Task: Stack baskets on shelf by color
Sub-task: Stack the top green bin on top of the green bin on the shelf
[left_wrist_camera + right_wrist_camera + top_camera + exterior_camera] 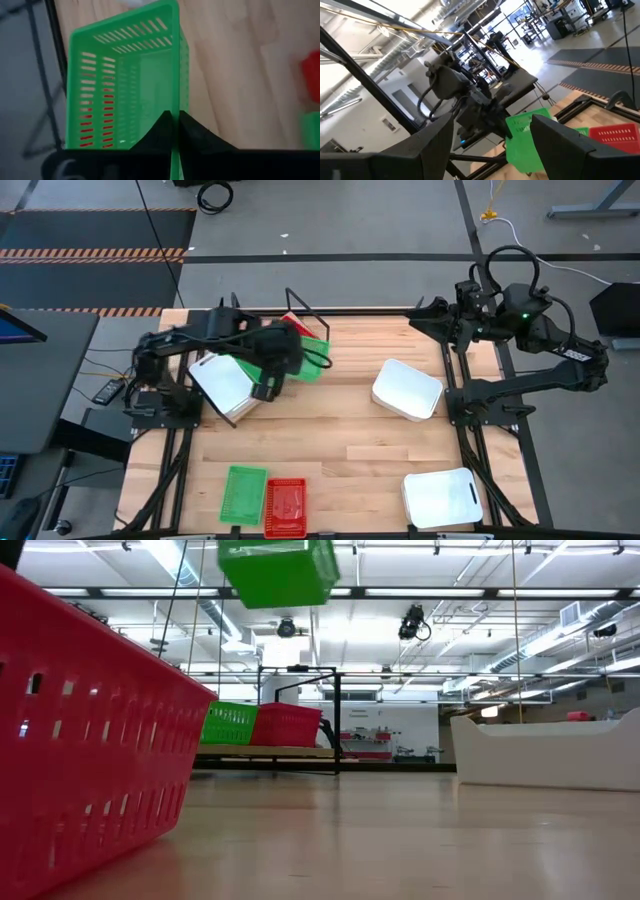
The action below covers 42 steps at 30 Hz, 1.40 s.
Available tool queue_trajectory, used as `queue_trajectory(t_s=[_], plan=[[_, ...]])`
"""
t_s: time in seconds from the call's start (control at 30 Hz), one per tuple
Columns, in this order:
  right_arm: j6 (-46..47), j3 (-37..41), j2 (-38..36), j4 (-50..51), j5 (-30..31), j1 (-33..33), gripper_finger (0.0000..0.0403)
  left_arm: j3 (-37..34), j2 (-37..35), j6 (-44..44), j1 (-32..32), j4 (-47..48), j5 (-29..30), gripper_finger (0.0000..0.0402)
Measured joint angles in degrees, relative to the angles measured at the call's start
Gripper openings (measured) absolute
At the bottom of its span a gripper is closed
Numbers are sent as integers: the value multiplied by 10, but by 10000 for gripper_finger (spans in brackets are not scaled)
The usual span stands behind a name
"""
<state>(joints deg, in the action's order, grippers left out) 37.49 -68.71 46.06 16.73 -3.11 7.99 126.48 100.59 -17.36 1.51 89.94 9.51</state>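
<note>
My left gripper (pixel 174 116) is shut on a green mesh basket (pixel 125 80) and holds it high over the table's far left (pixel 312 356); in the low view the green basket (pixel 278 572) hangs near the top. Under it, a green basket (pixel 228 722) and a red basket (pixel 288 724) stand on the shelf (pixel 300 752). A white basket (pixel 225 385) lies below the left arm. My right gripper (pixel 492 122) stands open at the far right (pixel 428 315), raised and holding nothing. My left gripper pinches one side wall of the green basket at its rim (pixel 176 102), one finger inside the basket and one outside. The fingers slant down from above. The basket is lifted clear of shelf and table and extends away from the fingers, slightly tilted.
A white basket (pixel 407 390) lies right of centre and another (pixel 442 498) at the near right. A green basket (pixel 243 495) and a red one (pixel 287 507) lie side by side at the near edge. The shelf's black wire frame (pixel 300 305) rises at the far edge.
</note>
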Motion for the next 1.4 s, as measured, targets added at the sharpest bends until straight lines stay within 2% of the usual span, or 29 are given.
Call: queue_trajectory(t_s=[0.1,0.23,0.47,0.6,0.67,0.87,1.07,1.4], plan=[[0,0,0,0,-1,0,268,-96,-64,31,11,1,-1,14],[-5,0,2,1,-15,0,268,-221,-139,27,27,2,28,14],[-7,0,9,2,-9,0,268,-364,-201,-114,31,-23,113,14],[13,0,14,2,16,0,268,-452,-230,-166,-19,-69,72,14],[19,0,17,0,23,0,268,-489,-245,-196,-37,-101,72,14],[28,0,29,0,61,0,268,-548,-281,-293,-73,-204,60,14],[31,0,44,0,72,0,268,-596,-284,-348,-111,-229,28,14],[43,0,53,0,70,0,268,-657,-284,-418,-139,-289,19,14]])
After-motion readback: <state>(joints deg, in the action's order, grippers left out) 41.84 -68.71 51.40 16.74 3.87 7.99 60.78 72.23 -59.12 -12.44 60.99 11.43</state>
